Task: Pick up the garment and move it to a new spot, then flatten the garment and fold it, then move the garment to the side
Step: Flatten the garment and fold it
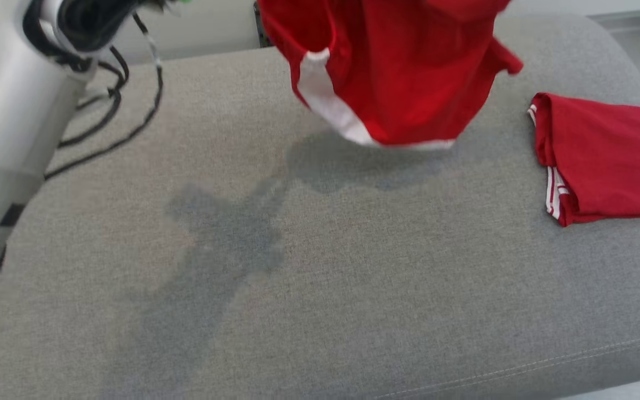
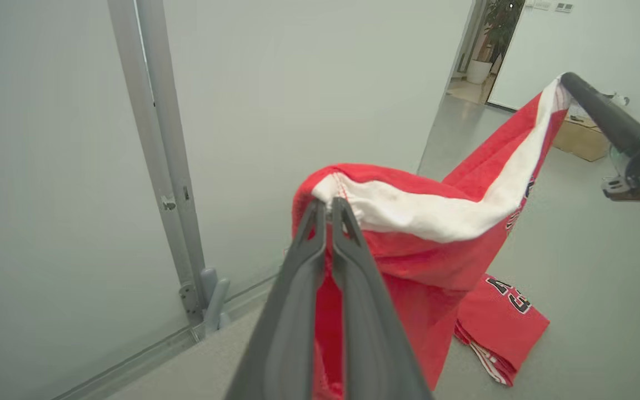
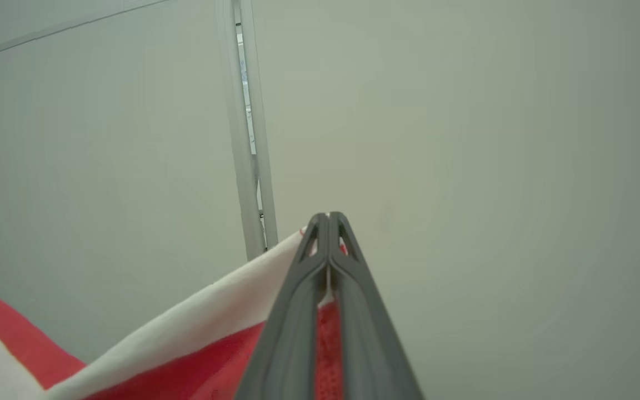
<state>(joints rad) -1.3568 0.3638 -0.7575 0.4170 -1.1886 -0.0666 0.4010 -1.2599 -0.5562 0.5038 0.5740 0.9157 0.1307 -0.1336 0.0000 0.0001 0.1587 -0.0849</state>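
The garment (image 1: pixel 403 72) is red with white trim and hangs in the air above the far part of the grey cushion (image 1: pixel 320 266), its lower hem just over the fabric. My left gripper (image 2: pixel 328 203) is shut on one end of its white-trimmed edge (image 2: pixel 425 214). Across the left wrist view that edge stretches up to my right gripper (image 2: pixel 564 80), which pinches the other end. In the right wrist view my right gripper (image 3: pixel 328 215) is shut on the white trim (image 3: pixel 203 311), with red cloth (image 3: pixel 14 344) hanging below.
A second red garment (image 1: pixel 609 158) lies folded at the cushion's right side, also seen folded (image 2: pixel 500 325) below the hanging one. My pale left arm (image 1: pixel 3 139) and black cables (image 1: pixel 114 105) occupy the far left. A wall and door frame (image 2: pixel 156 155) stand behind.
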